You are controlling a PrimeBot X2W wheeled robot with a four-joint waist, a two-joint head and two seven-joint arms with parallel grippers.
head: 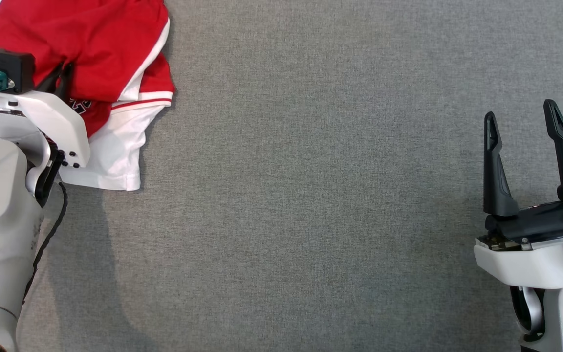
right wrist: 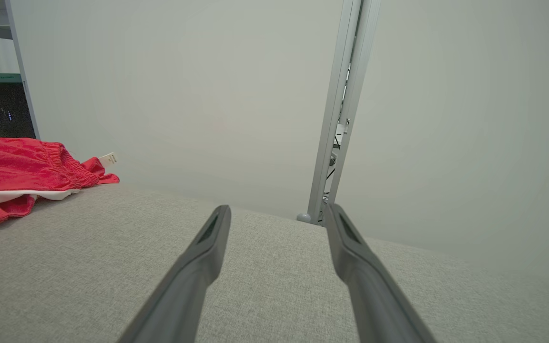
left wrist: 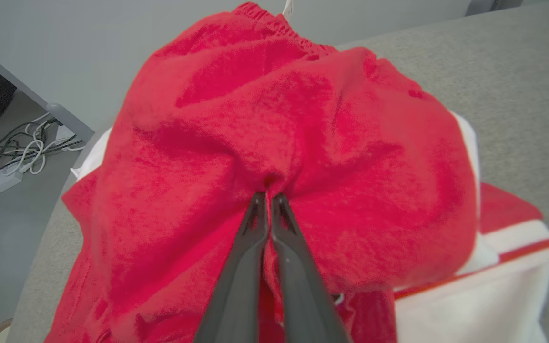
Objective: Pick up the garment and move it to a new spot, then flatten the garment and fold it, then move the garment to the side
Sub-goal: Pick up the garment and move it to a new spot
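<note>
Red & white garment (head: 115, 54) lies bunched at far left of grey table (head: 311, 195). L gripper (left wrist: 269, 195): fingers pinched together on its red fabric. R gripper (head: 520, 108): fingers apart, hovering above tabletop, well away from garment.

The garment (head: 110, 49) is red with white panels, the table (head: 311, 195) speckled grey.

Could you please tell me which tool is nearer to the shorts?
Left. The left tool is shut on the shorts, pinching red cloth; the right tool is open above the table, well off to their right.
</note>
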